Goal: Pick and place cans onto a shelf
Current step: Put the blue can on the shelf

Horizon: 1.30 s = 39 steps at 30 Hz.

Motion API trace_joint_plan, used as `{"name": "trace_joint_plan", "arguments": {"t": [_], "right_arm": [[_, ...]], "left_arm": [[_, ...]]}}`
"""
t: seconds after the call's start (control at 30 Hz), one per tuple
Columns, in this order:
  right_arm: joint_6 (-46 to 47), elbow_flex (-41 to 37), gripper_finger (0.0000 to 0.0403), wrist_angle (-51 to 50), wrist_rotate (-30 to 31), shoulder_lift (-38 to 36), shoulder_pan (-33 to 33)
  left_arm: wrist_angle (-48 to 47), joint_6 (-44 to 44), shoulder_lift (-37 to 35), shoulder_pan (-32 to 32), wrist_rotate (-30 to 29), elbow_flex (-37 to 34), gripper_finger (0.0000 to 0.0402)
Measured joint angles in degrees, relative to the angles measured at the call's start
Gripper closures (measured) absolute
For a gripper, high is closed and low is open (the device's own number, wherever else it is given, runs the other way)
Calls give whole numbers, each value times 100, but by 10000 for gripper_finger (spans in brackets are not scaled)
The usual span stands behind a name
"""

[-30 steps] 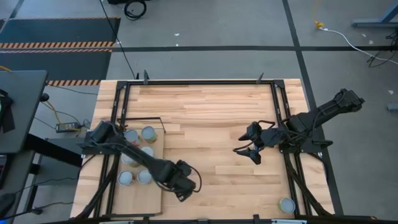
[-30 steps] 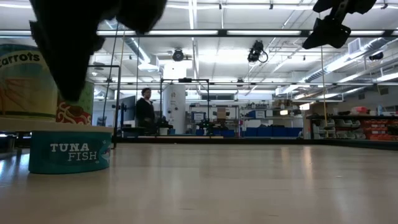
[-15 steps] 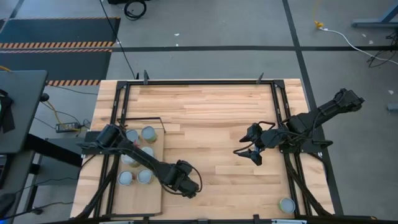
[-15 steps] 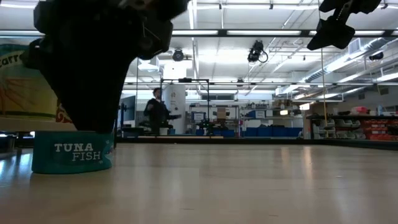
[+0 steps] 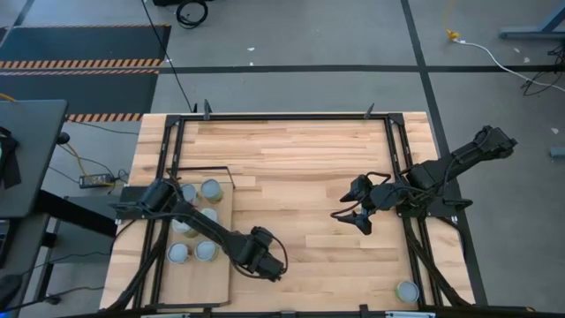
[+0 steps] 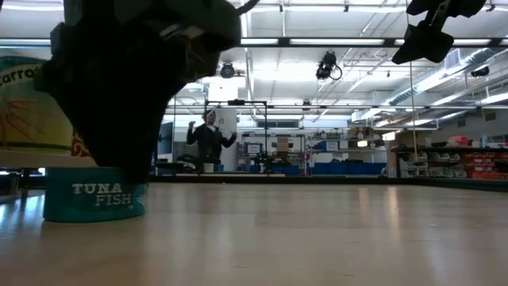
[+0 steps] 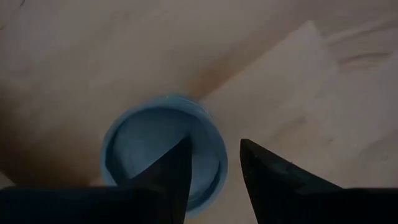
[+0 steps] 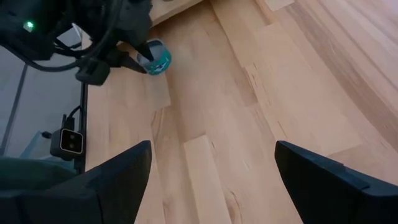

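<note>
A low teal can (image 6: 95, 199) marked "tuna fish" stands on its base on the tabletop, just right of the shelf (image 5: 221, 284). My left gripper (image 7: 214, 143) points straight down over it, open. One finger (image 7: 177, 165) is over the lid. The other finger (image 7: 261, 171) is outside the rim. In the high view the left gripper (image 5: 265, 265) hides this can. Several cans (image 5: 211, 188) stand on the shelf. My right gripper (image 5: 353, 219) waits open, raised above the table's right half. My left gripper comes at the teal can (image 7: 155, 143) from above, near the rim (image 7: 217, 177) on one side. In the low view the dark hand reaches down to the can's top. Whether a finger touches the can, I cannot tell.
One more can (image 5: 407, 291) stands near the table's front right corner. A thin black wire frame (image 5: 205, 170) rises at the shelf's far end. A tall carrots can (image 6: 28, 103) stands behind the teal one. Bare planks lie between the two arms.
My left gripper has come down onto the teal can and rolled about its own axis. In the low view its dark bulk now covers the space above the can. The can has shifted a little toward the table's right edge.
</note>
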Motion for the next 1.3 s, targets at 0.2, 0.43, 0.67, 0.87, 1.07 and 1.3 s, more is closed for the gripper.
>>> {"name": "trace_joint_plan", "arguments": {"t": [0.2,0.43,0.67,0.87,1.07,1.3], "right_arm": [[21,0,56,-4,10,0,0],[-152,0,56,-30,85,0,-115],[-290,0,56,-32,81,0,-253],[-304,0,56,-32,3,0,-278],[-301,0,56,-37,-7,0,-275],[-188,0,56,-39,-37,0,-275]], "left_arm": [[177,-96,76,-59,-56,22,263],[254,-103,82,-50,7,15,363],[209,-46,70,-35,104,61,387],[-761,370,69,-31,87,919,392],[-1901,362,53,-13,367,2125,392],[-3228,-598,39,-477,966,3053,392]]}}
